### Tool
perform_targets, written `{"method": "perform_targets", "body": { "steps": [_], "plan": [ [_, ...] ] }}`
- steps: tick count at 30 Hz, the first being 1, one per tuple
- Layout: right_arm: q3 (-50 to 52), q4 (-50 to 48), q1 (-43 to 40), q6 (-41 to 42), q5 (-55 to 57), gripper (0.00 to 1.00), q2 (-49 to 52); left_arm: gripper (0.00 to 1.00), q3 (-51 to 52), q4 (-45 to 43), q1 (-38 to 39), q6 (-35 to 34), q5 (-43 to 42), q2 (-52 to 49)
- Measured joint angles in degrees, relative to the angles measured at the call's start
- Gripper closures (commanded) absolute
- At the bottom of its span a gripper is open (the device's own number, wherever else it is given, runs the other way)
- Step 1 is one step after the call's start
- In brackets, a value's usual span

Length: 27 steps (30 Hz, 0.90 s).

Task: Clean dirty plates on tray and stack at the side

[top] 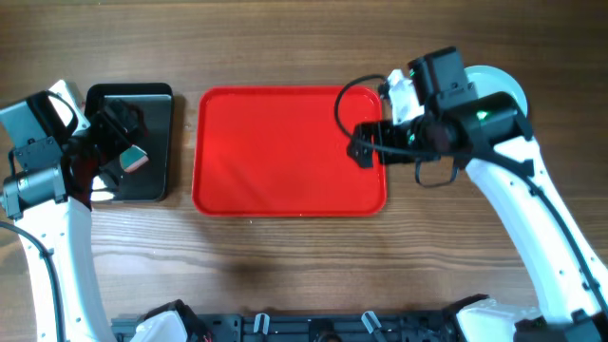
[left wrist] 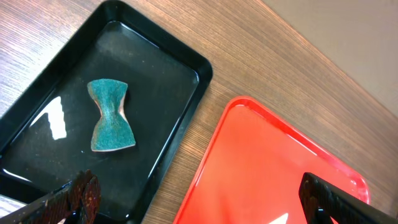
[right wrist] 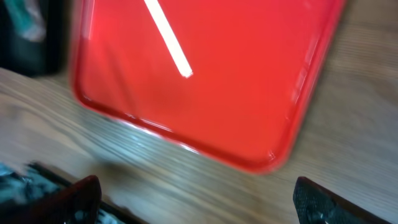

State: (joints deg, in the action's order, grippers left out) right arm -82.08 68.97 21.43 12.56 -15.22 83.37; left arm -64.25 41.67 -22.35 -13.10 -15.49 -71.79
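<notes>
The red tray (top: 290, 152) lies in the middle of the table with nothing on it. It also shows in the left wrist view (left wrist: 273, 168) and, blurred, in the right wrist view (right wrist: 205, 74). A pale light-blue plate (top: 505, 84) shows at the far right, mostly hidden behind my right arm; I cannot tell if others lie under it. My right gripper (top: 364, 142) (right wrist: 196, 202) is open and empty over the tray's right edge. My left gripper (top: 119, 142) (left wrist: 199, 208) is open and empty above the black tray.
A glossy black tray (top: 133, 142) (left wrist: 124, 81) stands left of the red tray, with a narrow strip of wood between them. A teal sponge (top: 133, 159) (left wrist: 111, 115) lies in it. The black tray's corner shows in the right wrist view (right wrist: 31, 37).
</notes>
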Motion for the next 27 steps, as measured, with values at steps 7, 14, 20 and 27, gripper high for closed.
{"method": "perform_targets", "body": {
  "steps": [7,14,20,27],
  "plan": [
    [0.2,6.5,4.8,2.4,7.0,0.0,-11.6,0.0,0.0,0.1,0.0,0.0,-0.8,0.0],
    [0.2,20.0,4.8,7.4,13.0,0.0,-14.9,0.0,0.0,0.1,0.0,0.0,-0.9,0.0],
    [0.4,12.0,4.8,9.4,17.7,0.0,-24.9,0.0,0.0,0.1,0.0,0.0,-0.9,0.0],
    [17.3,-13.9,-1.6,-2.4,15.5,0.0,-45.2,0.0,0.0,0.1,0.0,0.0,-1.0,0.0]
  ]
}}
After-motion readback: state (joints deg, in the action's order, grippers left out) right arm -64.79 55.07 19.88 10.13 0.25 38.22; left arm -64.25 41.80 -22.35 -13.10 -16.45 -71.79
